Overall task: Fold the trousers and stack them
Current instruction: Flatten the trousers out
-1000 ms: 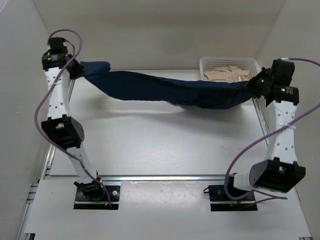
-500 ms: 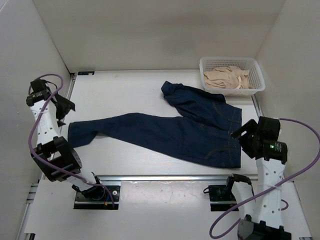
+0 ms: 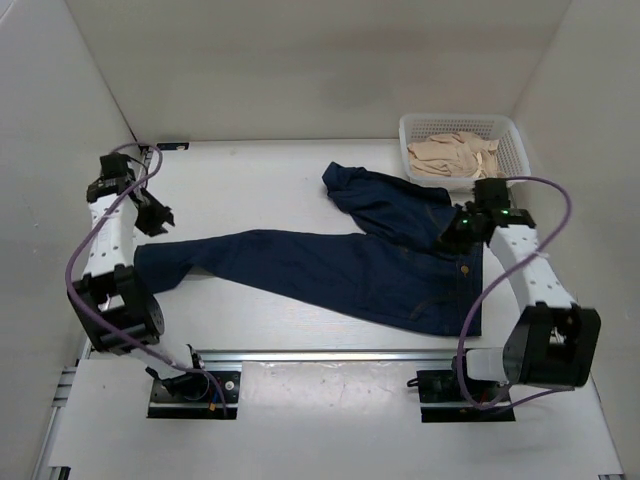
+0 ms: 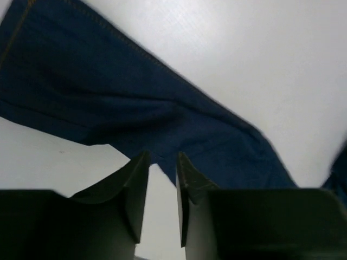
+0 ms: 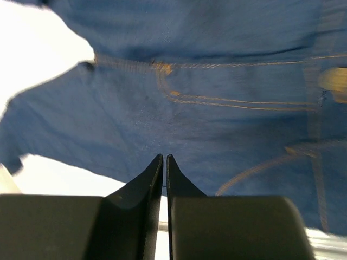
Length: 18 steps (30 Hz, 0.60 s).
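Note:
The dark navy trousers (image 3: pixel 330 265) lie flat on the white table. One leg stretches left, the other is bent up toward the back (image 3: pixel 350 185), and the waist is at the right. My left gripper (image 3: pixel 155 218) hovers just above the left leg's end. In the left wrist view (image 4: pixel 161 160) its jaws stand a little apart with nothing between them, over the denim's edge (image 4: pixel 108 103). My right gripper (image 3: pixel 447 238) is over the waist and pocket area. In the right wrist view (image 5: pixel 164 158) its jaws are closed and empty above tan pocket stitching (image 5: pixel 217 100).
A white mesh basket (image 3: pixel 462 119) holding beige cloth (image 3: pixel 455 152) stands at the back right, just behind the right arm. White walls enclose the table on the left, back and right. A metal rail (image 3: pixel 330 355) runs along the near edge.
A second ago both grippers held the trousers stretched in the air. They have since let go and the trousers lie on the table. Both arms have moved back in over the cloth.

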### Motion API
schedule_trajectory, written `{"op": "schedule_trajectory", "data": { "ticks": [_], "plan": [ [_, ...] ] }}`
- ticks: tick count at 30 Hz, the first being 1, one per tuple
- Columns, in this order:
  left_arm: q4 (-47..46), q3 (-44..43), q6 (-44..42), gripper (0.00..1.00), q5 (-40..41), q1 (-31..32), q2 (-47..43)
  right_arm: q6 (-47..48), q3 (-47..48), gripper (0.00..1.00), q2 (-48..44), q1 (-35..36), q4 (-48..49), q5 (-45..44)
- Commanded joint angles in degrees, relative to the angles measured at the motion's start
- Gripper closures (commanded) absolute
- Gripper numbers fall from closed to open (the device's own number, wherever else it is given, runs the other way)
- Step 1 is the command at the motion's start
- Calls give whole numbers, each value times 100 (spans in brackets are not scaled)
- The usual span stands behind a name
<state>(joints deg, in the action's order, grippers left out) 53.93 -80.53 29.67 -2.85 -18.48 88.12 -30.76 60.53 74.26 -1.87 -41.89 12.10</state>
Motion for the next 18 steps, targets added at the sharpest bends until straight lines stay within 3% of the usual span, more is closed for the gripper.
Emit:
{"op": "schedule_trajectory", "data": {
  "ticks": [1, 4, 8, 10, 18],
  "plan": [
    [-137, 354, 39, 61, -101, -15, 460, 80, -331, 89, 352, 607, 522, 399],
    [-190, 582, 196, 60, 153, -120, 767, -236, -647, 86, 562, 1293, 954, 303],
    [-190, 854, 259, 72, 443, -585, 1093, -430, -893, 86, 686, 1943, 1077, -111],
    [-260, 908, 259, 80, 504, -902, 1390, -535, -1034, 86, 686, 1997, 1078, -111],
    [-287, 100, 250, 81, 619, -675, 2771, -475, -868, 82, 748, 1997, 912, -225]
  ]
}}
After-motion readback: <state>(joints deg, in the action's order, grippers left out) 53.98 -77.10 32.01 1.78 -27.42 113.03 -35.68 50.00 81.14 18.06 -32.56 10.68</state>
